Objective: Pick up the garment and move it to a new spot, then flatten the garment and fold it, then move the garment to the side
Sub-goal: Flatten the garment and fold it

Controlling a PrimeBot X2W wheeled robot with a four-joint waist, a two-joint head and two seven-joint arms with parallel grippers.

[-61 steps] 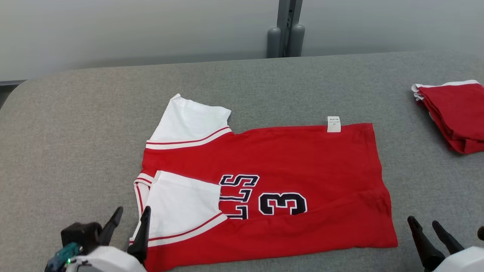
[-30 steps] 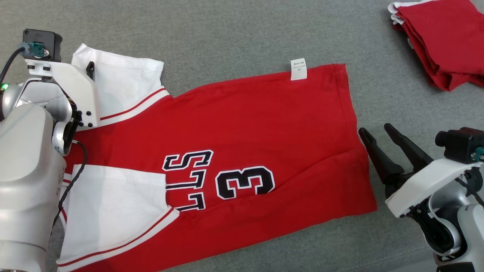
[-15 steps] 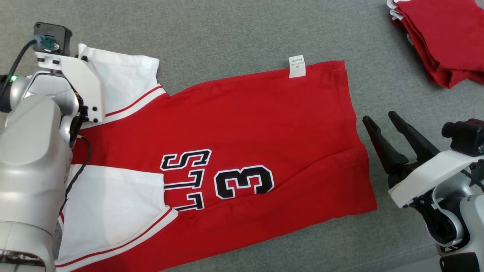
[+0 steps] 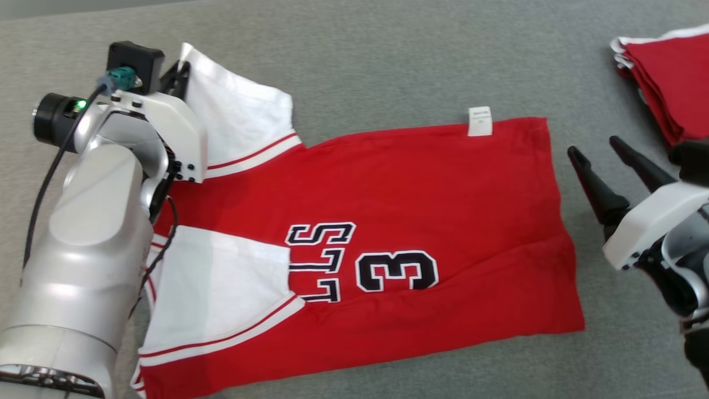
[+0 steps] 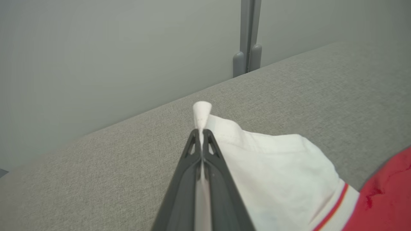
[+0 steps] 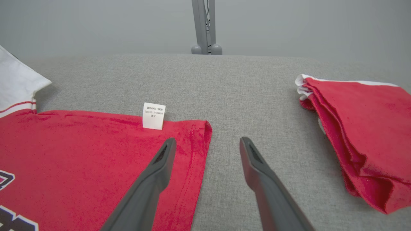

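Observation:
The garment (image 4: 388, 188) is a red jersey with white sleeves and a black "3", spread flat on the grey table (image 4: 388, 55). My left gripper (image 4: 181, 69) is at its far left and is shut on the corner of the far white sleeve (image 4: 238, 122). In the left wrist view the fingers (image 5: 212, 160) pinch that sleeve's (image 5: 273, 166) edge, and a tip of cloth sticks out past them. My right gripper (image 4: 592, 147) stands open just right of the jersey's hem. In the right wrist view this gripper (image 6: 207, 141) straddles the hem's far corner, with the jersey (image 6: 80, 154) to the left.
A stack of folded red garments (image 4: 676, 83) lies at the far right of the table, also visible as a red pile (image 6: 353, 128) in the right wrist view. A grey post (image 6: 204, 29) and a pale wall stand behind the table's far edge.
The head camera has shifted. My left gripper has closed on the far sleeve's corner and raised it slightly. The right gripper stays open beside the hem.

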